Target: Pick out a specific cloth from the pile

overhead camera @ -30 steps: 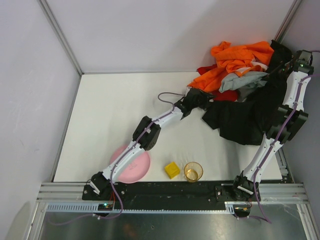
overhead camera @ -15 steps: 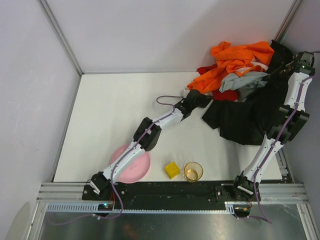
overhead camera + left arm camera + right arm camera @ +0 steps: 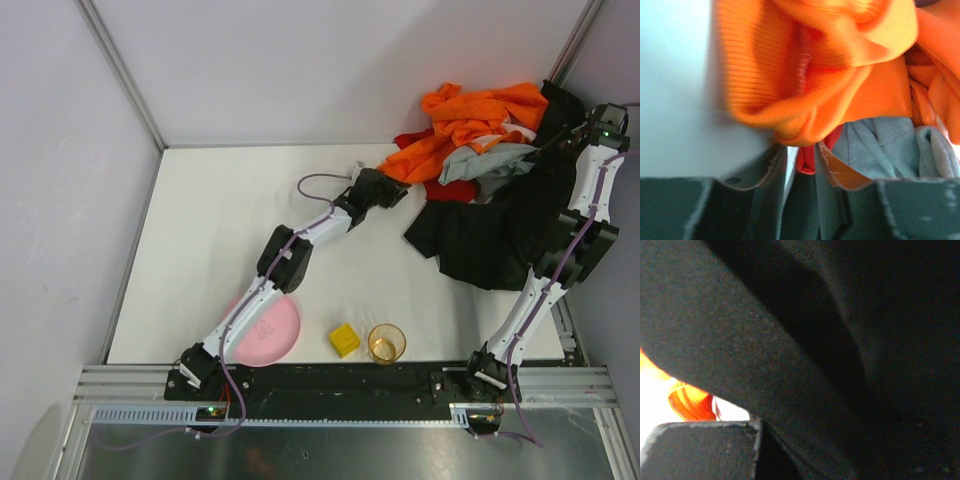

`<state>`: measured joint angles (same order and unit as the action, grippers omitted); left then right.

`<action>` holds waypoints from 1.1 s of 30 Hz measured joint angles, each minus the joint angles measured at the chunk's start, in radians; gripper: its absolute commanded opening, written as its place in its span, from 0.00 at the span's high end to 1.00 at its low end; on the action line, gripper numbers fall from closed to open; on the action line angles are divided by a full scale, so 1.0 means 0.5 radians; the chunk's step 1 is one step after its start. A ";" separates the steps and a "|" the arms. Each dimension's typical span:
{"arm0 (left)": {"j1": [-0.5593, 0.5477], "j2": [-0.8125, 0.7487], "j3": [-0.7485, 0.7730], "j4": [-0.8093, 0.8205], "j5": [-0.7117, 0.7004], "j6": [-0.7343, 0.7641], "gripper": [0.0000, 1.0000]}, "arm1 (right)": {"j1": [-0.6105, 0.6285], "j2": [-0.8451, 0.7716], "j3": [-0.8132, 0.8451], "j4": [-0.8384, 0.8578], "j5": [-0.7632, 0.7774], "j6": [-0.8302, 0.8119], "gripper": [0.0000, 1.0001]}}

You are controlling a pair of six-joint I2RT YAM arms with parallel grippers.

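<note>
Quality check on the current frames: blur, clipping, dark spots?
Top external: sharp, evenly lit, only soft shadows by the pile. Left wrist: orange garment too close, smeared at its left edge; table nearly blown out. Right wrist: black garment fills the frame, underexposed, with a clipped bright patch at lower left.

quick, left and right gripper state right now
Left gripper: looks shut on the cloth, pinched between its fingers.
Right gripper: cannot be told, the black garment covers it.
</note>
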<state>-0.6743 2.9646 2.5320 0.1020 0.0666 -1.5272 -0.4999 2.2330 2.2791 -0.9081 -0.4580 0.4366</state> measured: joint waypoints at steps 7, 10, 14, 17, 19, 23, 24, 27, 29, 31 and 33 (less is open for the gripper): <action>-0.037 -0.050 0.000 0.018 0.092 0.085 0.26 | -0.003 0.000 -0.018 0.012 -0.011 0.000 1.00; -0.075 -0.057 0.000 0.023 0.123 0.078 0.25 | -0.003 0.000 -0.019 0.015 -0.014 0.001 1.00; -0.121 -0.057 0.004 0.021 0.153 0.058 0.28 | -0.003 0.000 -0.027 0.021 -0.023 0.001 1.00; -0.153 -0.057 0.005 0.007 0.154 0.032 0.32 | -0.003 0.000 -0.030 0.026 -0.027 0.001 1.00; -0.172 -0.054 0.008 -0.002 0.152 0.014 0.35 | -0.003 0.000 -0.031 0.027 -0.029 0.001 1.00; -0.198 -0.021 0.040 -0.005 0.113 -0.074 0.39 | -0.003 0.000 -0.036 0.032 -0.037 0.001 1.00; -0.204 0.000 0.067 0.002 0.090 -0.095 0.40 | -0.003 0.000 -0.037 0.032 -0.040 0.001 1.00; -0.214 0.056 0.143 0.022 0.018 -0.163 0.47 | -0.005 0.000 -0.040 0.034 -0.047 0.001 1.00; -0.218 0.078 0.166 0.034 -0.034 -0.211 0.52 | -0.008 0.000 -0.044 0.036 -0.056 0.001 1.00; -0.219 0.090 0.173 0.043 -0.092 -0.252 0.62 | -0.011 0.000 -0.047 0.040 -0.063 0.001 1.00; -0.218 0.101 0.177 0.035 -0.140 -0.298 0.72 | -0.013 0.000 -0.050 0.043 -0.074 0.001 1.00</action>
<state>-0.7834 3.0154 2.6205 0.1196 -0.0036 -1.6764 -0.5064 2.2330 2.2539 -0.8867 -0.4950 0.4370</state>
